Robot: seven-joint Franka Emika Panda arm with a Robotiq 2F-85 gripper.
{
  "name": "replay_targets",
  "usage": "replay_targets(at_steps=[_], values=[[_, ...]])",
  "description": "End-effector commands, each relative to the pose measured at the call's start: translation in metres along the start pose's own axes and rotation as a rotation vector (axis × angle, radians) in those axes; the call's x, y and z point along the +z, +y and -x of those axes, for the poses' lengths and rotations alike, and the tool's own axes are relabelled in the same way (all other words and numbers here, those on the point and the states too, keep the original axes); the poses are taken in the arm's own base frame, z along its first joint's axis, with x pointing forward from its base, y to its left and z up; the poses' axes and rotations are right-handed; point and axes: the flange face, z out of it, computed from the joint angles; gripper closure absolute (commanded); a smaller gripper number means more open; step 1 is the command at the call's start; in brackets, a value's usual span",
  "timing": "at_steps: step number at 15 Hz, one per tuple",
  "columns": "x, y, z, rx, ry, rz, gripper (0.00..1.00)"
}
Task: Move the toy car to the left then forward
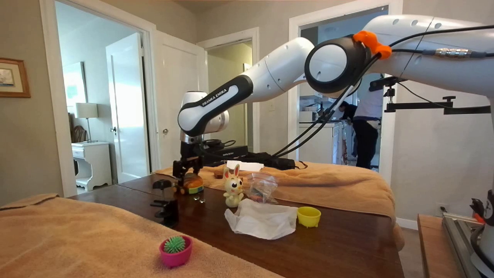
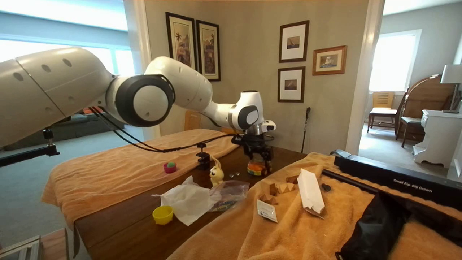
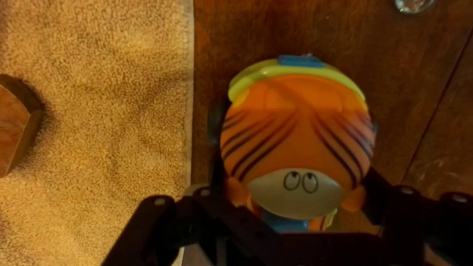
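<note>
The toy car (image 3: 295, 140), round and orange with dark stripes, a yellow-green rim, a blue patch and a pale face with two drawn eyes, fills the middle of the wrist view. In both exterior views the toy car (image 1: 194, 182) is low at the far end of the dark table (image 2: 119, 229), seemingly resting on it. My gripper (image 3: 295, 179) points straight down over it, one finger against each side, shut on the toy. The toy's underside is hidden.
Beside the toy lie small clear glass pieces (image 1: 199, 200). A rabbit figure (image 1: 233, 189), black clamp (image 1: 166, 204), plastic bag (image 2: 231, 193), white paper (image 1: 266, 222) and yellow bowl (image 1: 308, 217) are spread over the table. A towel (image 3: 111, 111) borders the toy's side.
</note>
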Motion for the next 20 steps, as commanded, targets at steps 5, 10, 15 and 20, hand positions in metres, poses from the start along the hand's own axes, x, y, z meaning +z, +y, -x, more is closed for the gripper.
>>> replay_targets(at_steps=[5, 10, 15, 20], values=[[0.000, -0.012, 0.026, 0.007, -0.072, 0.019, 0.44], [-0.008, -0.016, 0.040, 0.032, -0.097, 0.036, 0.44], [-0.014, -0.020, 0.053, 0.056, -0.112, 0.040, 0.44], [-0.020, -0.023, 0.067, 0.064, -0.143, 0.036, 0.44]])
